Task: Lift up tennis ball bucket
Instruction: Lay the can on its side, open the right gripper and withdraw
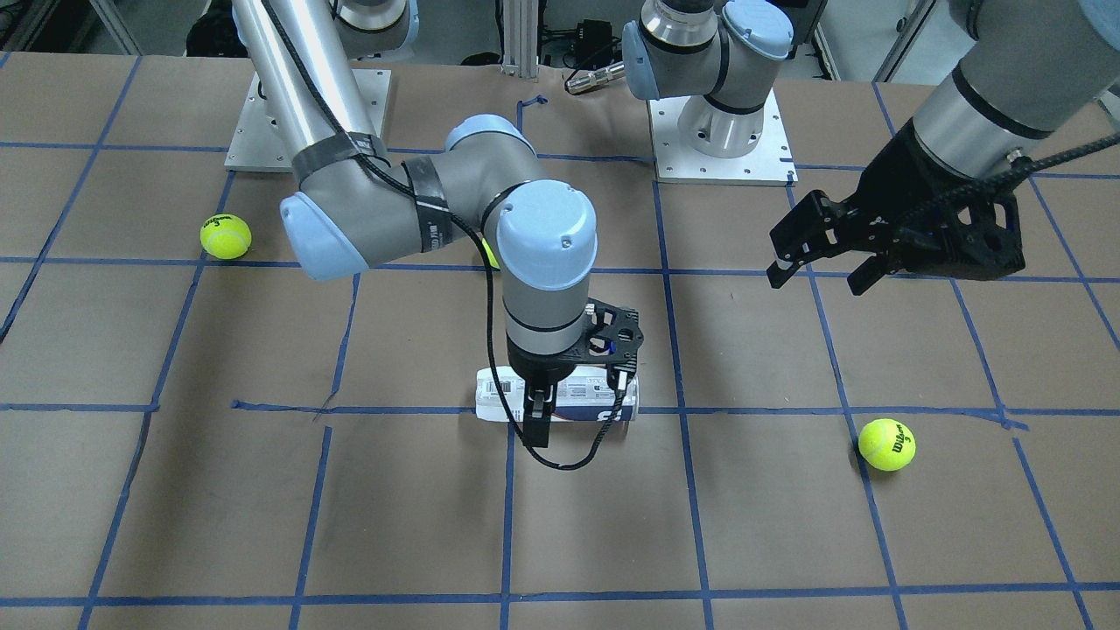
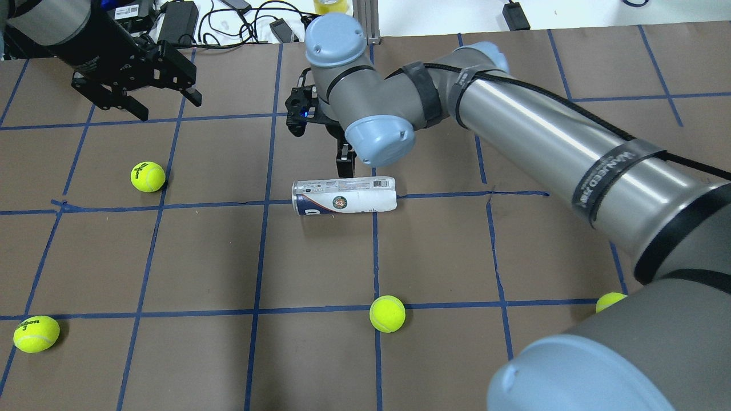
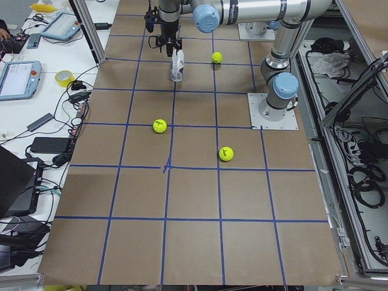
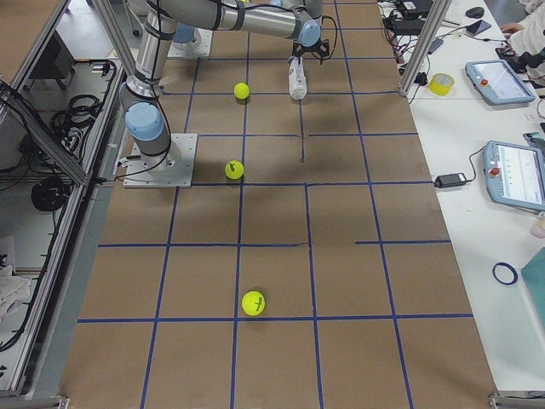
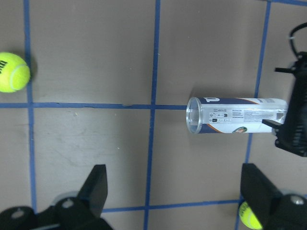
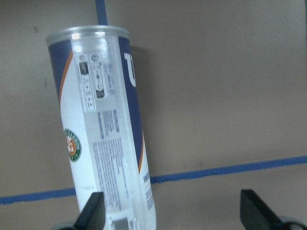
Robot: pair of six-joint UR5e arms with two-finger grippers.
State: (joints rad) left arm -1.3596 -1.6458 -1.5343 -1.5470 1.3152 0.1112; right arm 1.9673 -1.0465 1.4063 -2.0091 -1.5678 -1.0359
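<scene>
The tennis ball bucket [image 2: 342, 195] is a clear can with a white and navy label. It lies on its side near the table's middle and shows in the front view [image 1: 577, 398] and the right wrist view [image 6: 103, 143]. My right gripper [image 1: 540, 411] is open and hangs low over the can's middle. One finger [image 2: 344, 162] shows at the can's far side; the other is hidden under the wrist. In the right wrist view the can lies close to the left fingertip. My left gripper [image 2: 169, 109] is open and empty, raised at the far left, apart from the can [image 5: 235, 116].
Loose tennis balls lie around: one left of the can [image 2: 148, 176], one at front left [image 2: 36, 333], one in front of the can [image 2: 387, 313], one by my right arm [image 2: 610, 301]. Cables and a tape roll [image 2: 331, 5] lie beyond the far edge.
</scene>
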